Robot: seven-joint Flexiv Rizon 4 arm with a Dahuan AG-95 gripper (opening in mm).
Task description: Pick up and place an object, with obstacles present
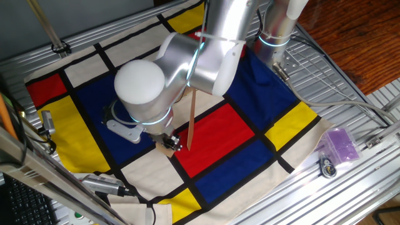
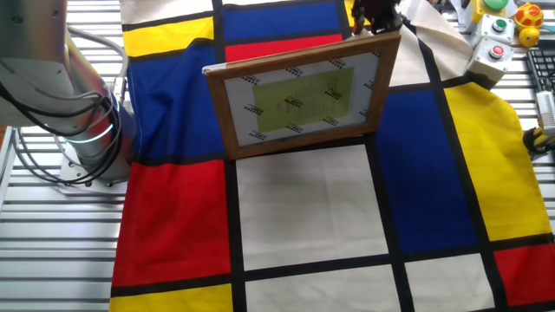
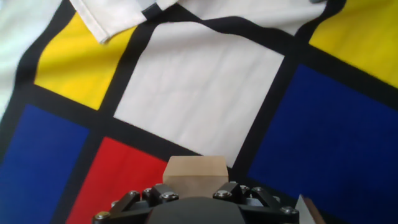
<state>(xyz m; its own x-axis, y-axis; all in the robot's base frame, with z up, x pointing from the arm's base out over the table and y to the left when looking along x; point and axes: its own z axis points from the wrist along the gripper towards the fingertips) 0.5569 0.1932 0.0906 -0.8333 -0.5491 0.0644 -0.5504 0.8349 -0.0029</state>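
Gripping the small flat tan wooden block (image 3: pixel 194 173), your gripper (image 3: pixel 194 186) looks clamped; lift it clear of the framed light-wood panel (image 2: pixel 303 97).

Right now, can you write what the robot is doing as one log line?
phase: at pickup | gripper: above cloth, holding block | block: at fingertips | framed panel: standing beside

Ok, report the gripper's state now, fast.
Gripper: holding the small tan block above the cloth; it is partly open, around the block.
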